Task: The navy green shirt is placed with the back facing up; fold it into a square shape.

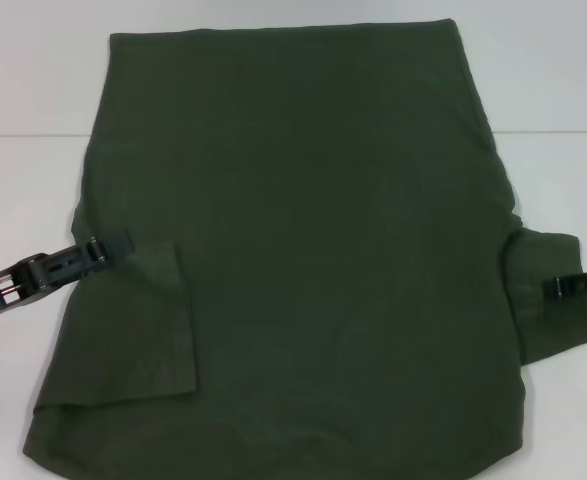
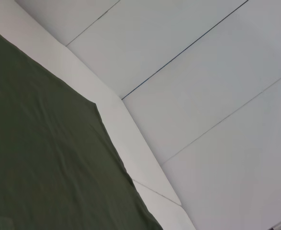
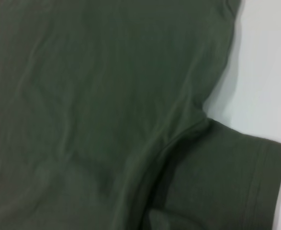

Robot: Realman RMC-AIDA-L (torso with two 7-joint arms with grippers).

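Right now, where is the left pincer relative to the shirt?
In the head view, the left pincer sits at the left edge of the dark olive-green cotton T-shirt, beside the sleeve already folded inward; the right pincer is on the opposite sleeve.

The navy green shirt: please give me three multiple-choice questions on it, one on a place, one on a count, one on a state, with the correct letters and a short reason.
1. Where does the left gripper meet the navy green shirt?
A. at its left edge
B. at the far hem
C. at the middle

2. How many sleeves are folded onto the shirt body?
A. none
B. one
C. two

3. How does the right sleeve lie?
A. rolled up
B. spread flat outward
C. tucked under

Answers: 1 A, the gripper reaches the left edge. 2 B, only the left sleeve lies over the body. 3 B, it sticks out flat beside the right gripper.
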